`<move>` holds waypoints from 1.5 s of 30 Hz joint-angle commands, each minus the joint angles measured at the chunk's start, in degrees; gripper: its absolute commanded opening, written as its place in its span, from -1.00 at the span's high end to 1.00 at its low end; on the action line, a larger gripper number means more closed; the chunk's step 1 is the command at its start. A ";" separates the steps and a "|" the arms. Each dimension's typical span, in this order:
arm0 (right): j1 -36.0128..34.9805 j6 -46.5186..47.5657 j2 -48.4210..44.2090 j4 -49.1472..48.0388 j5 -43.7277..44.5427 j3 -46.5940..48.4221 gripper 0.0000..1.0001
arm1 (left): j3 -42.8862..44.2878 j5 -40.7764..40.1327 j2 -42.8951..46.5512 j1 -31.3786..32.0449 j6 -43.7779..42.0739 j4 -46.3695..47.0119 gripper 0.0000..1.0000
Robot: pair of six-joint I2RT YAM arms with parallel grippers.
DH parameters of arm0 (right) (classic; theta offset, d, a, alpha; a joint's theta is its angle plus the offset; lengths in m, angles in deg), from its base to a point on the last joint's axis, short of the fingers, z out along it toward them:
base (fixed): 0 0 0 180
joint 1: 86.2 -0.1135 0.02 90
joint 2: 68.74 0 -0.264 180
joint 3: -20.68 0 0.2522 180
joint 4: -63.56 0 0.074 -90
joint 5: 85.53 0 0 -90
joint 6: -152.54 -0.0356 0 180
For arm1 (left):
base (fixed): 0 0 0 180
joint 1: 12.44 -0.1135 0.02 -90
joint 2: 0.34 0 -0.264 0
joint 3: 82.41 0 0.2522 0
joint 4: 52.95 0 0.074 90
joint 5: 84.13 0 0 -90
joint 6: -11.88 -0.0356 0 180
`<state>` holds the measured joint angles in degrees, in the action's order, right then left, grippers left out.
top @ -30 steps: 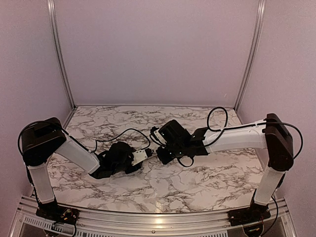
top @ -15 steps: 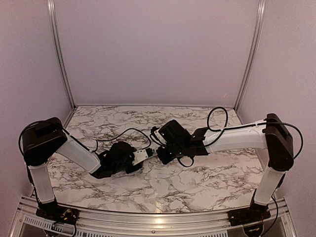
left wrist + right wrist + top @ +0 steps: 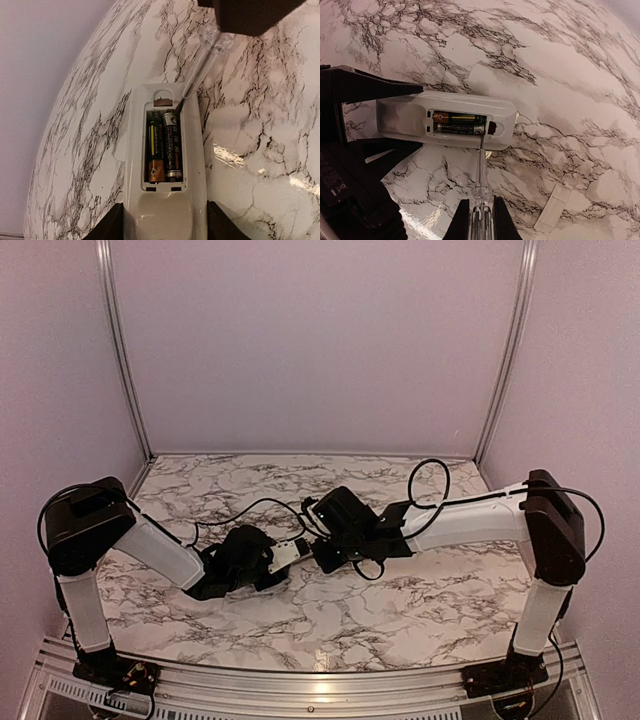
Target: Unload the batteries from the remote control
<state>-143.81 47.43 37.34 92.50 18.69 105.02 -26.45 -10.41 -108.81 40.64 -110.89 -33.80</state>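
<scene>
White remote control (image 3: 165,215), recess up, near worktop centre: two batteries (image 3: 155,150) seated.
Hold: left gripper (image 3: 165,221) grasps it; right gripper (image 3: 480,217) clenched on one clear-handled tool (image 3: 480,182). Right wrist view alone shows one white cover (image 3: 552,207).

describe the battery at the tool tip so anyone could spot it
On the marble table the left gripper holds the remote control. Two batteries lie in its open back. The battery at the tool's tip is all dark with a silver end; its neighbour shows yellow and copper.
</scene>
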 commanded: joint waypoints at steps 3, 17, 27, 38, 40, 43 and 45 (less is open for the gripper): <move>4.00 -0.54 -3.02 -6.57 -8.88 -4.30 1.00 | 0.10 5.84 -0.52 0.91 -0.23 2.58 1.00; 12.92 -4.59 -7.30 -19.70 -25.52 -16.84 1.00 | -0.87 10.00 -0.73 0.42 0.69 5.31 1.00; 13.79 -4.75 -8.19 -24.89 -31.07 -20.74 1.00 | -1.47 14.52 0.01 -1.34 3.20 6.40 1.00; 13.39 -2.33 -12.95 -19.78 -34.05 -19.30 1.00 | -0.90 13.26 -0.08 -2.72 3.46 5.20 1.00; 12.66 -1.07 -13.66 -16.26 -31.91 -17.47 1.00 | -0.83 12.20 0.01 -2.63 3.17 4.98 1.00; 11.03 1.14 -13.23 -9.83 -28.06 -14.07 1.00 | -0.85 11.64 0.01 -2.33 2.25 4.81 1.00; 10.06 2.67 -12.39 -7.05 -26.49 -12.10 1.00 | -0.97 11.45 -0.07 -1.96 1.69 4.72 1.00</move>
<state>-131.68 46.27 24.90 76.85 -12.22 88.19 -27.68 2.23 -108.89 38.11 -107.81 -30.63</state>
